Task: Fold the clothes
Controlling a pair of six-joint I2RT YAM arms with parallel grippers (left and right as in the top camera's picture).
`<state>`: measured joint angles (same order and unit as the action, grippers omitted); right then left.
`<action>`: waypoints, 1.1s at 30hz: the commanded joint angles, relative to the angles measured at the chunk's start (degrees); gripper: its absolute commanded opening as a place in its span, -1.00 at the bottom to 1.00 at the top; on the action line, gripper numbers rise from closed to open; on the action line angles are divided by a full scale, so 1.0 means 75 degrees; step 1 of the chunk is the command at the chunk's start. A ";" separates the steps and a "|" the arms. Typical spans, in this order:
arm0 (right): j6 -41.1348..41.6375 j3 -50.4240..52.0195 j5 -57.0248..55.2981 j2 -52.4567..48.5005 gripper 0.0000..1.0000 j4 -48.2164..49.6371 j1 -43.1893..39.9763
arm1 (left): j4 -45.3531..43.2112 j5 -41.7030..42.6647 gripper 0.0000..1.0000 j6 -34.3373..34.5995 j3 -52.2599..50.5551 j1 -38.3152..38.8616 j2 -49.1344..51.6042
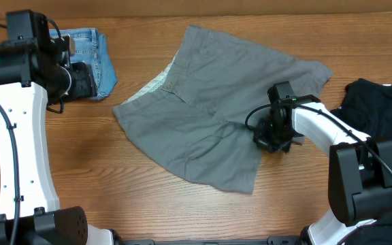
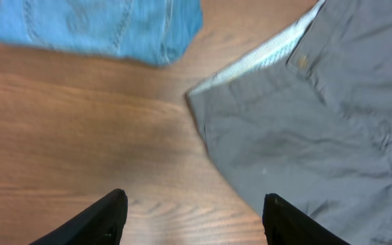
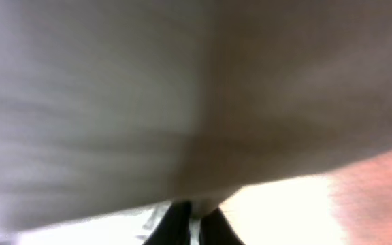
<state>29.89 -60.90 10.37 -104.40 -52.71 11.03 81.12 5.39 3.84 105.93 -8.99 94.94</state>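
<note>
Seeing plain grey cotton shorts (image 1: 209,116) lying spread open across the middle of the brown wooden counter (image 1: 80,163), reaching from close to the far edge down toward the near edge. Noting the waistband running on a slant along the side facing the left edge, carrying a small button (image 1: 171,84) and showing a strip of pale striped lining (image 1: 152,85) where the band is turning back. Noting one leg pointing toward the far right corner and the other toward the near edge, both lying flat with soft creases.

Finding the right gripper (image 1: 272,139) sitting low at the border of the shorts facing the right edge, about where the two legs are parting. From the right wrist, seeing little but blurred grey cloth (image 3: 114,102) filling the view, with the right gripper (image 3: 194,228) holding its dark fingertips together at the bottom and pinching the fabric there.

Finding the left gripper (image 1: 84,80) hanging near the far left corner, partly over small folded light-blue denim shorts (image 1: 90,47). From the left wrist, seeing the left gripper (image 2: 192,218) spreading its two black fingers (image 2: 111,214) wide, holding nothing, with bare wood (image 2: 80,136) beneath, the denim (image 2: 101,27) lying beyond and the grey shorts (image 2: 318,122) lying just beside.

Seeing a crumpled black garment heap (image 1: 380,109) lying at the right edge, apart from the grey shorts.
</note>
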 commanded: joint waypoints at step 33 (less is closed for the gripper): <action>-0.0391 -0.1588 -0.0679 0.1804 0.45 -0.2847 0.0015 | -0.6091 -0.0087 0.50 -0.0309 -0.6642 0.1387 0.0187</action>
<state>28.51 -72.97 3.38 -90.91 -74.54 11.03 37.41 7.60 1.34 59.09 1.52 95.48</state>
